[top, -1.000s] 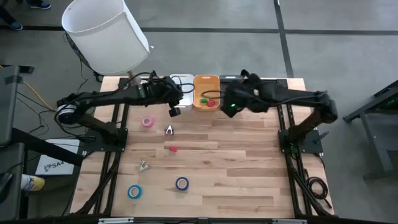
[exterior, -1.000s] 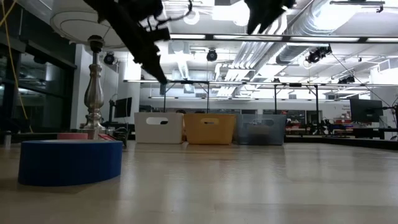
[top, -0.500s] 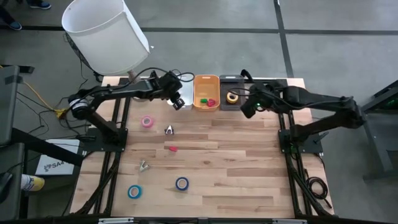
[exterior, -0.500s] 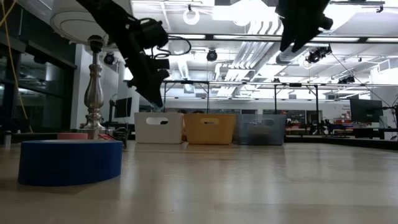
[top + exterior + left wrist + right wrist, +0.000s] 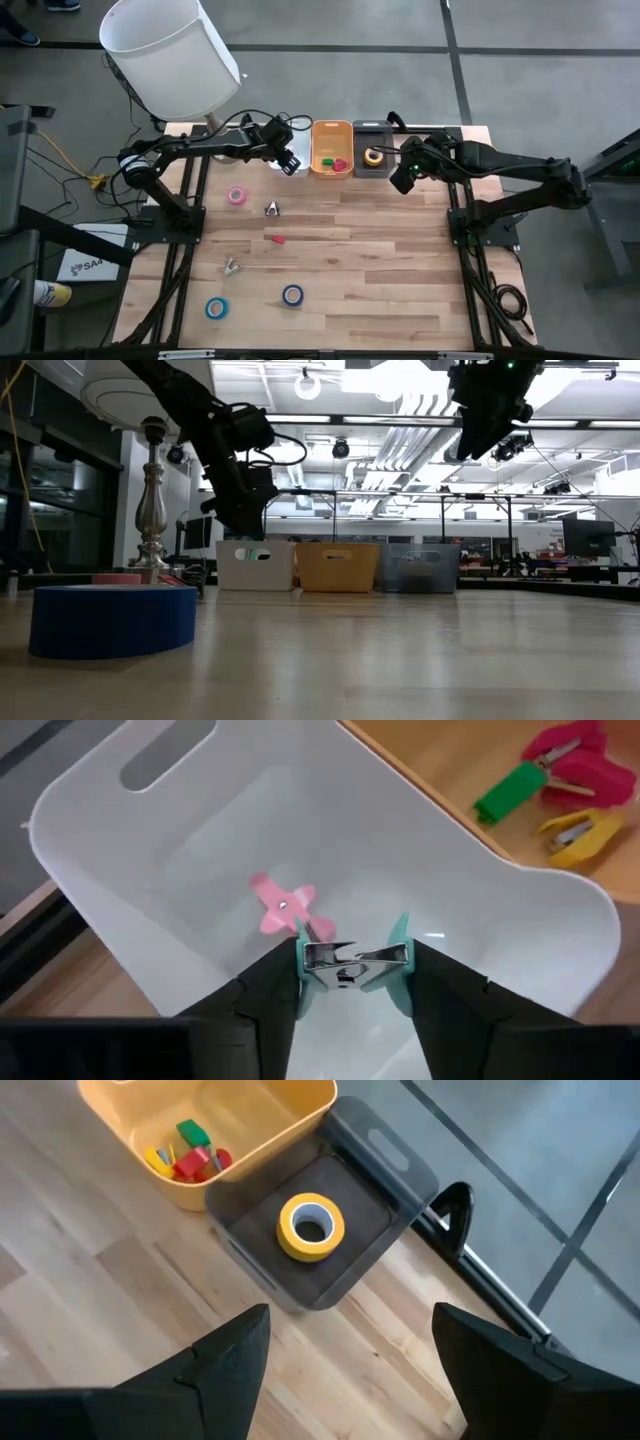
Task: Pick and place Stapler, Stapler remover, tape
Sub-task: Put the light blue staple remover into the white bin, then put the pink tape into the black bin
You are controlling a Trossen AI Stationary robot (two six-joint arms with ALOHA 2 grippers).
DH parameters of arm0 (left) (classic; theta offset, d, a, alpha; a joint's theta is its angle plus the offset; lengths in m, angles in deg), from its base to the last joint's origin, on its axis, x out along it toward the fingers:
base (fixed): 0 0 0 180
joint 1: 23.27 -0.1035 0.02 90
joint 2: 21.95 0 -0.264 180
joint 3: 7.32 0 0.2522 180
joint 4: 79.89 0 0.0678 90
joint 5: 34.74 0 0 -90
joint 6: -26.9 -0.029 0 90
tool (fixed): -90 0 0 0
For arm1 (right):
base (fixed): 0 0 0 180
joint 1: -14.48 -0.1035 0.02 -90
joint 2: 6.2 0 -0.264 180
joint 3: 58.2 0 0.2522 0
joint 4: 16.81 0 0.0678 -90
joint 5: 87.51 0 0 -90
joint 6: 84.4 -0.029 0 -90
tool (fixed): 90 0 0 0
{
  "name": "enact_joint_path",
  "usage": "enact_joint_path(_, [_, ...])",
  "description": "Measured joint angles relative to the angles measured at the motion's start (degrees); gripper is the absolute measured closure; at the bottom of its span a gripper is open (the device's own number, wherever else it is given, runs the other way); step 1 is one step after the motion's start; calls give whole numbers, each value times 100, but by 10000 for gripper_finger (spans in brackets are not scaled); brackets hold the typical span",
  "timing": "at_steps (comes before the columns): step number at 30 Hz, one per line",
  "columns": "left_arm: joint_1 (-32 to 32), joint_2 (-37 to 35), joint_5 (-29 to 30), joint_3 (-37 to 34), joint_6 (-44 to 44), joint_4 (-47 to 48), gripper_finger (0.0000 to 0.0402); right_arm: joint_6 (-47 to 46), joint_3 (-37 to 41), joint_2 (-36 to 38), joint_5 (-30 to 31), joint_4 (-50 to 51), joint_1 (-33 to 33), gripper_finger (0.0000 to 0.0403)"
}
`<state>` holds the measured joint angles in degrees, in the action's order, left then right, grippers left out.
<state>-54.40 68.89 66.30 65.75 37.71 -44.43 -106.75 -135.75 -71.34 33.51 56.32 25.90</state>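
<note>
My left gripper [image 5: 290,162] hangs over the white bin [image 5: 291,129] at the table's far edge, opening around a teal stapler remover [image 5: 352,960]. A pink stapler remover [image 5: 281,908] lies on that bin's floor. My right gripper [image 5: 399,179] is open and hovers just right of the grey bin [image 5: 372,170]. A yellow tape roll [image 5: 311,1227] lies flat in the grey bin. Green, pink and yellow staplers [image 5: 188,1160] lie in the orange bin [image 5: 331,135]. On the table lie a pink roll [image 5: 237,196], two blue rolls [image 5: 216,308] [image 5: 292,295] and two metal stapler removers [image 5: 271,209] [image 5: 231,266]. My left gripper has the teal stapler remover between its two fingers [image 5: 268,992], one on each teal side grip [image 5: 400,936]. Its metal jaws [image 5: 345,958] show between them. It comes from above, pointing down into the white bin. The remover hangs clear above the bin's floor.
A small red piece [image 5: 276,239] lies mid-table. A white lamp shade [image 5: 170,55] on a metal stand rises beyond the far left corner. The three bins stand side by side along the far edge. In the low view a blue roll [image 5: 112,618] sits close to the camera.
My left gripper, now opening around the teal remover, moved toward the far edge and came down over the white bin. My right gripper drew back from above the grey bin toward the table's right, and the yellow roll now shows lying in that bin.
</note>
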Motion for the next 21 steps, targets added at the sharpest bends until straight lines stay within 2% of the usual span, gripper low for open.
enact_joint_path(4, [1, 0, 1, 0, 0, -142, 212, 325, 0, 0, -163, -93, 150, 132])
enact_joint_path(14, [0, 0, -1, 0, 17, -231, 125, 899, 0, 0, -386, -249, 440, 132])
enact_joint_path(21, [0, -252, -106, 0, 9, -28, 106, 1110, 0, 0, -502, -305, 574, 132])
